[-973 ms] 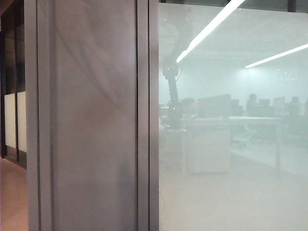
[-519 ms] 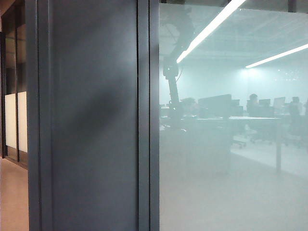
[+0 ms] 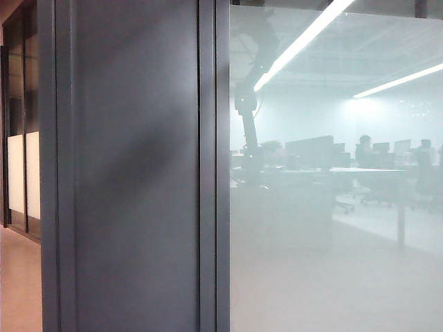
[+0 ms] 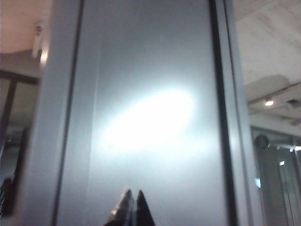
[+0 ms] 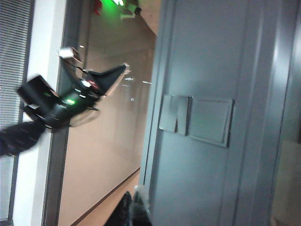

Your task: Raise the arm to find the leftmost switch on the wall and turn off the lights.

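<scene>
Overhead, the arm [image 3: 247,114] hazy in glass; both grippers' jaws [image 4: 132,207] [image 5: 131,207] together, facing the pillar [image 5: 207,70].

A grey metal pillar [image 3: 135,180] beside frosted glass [image 3: 332,263].

Hazy arm, cropped grippers
The arm [image 3: 248,131] blurs in milky glass; left gripper [image 4: 132,207] and right gripper [image 5: 131,209] are cut off at the frame edge.
</scene>
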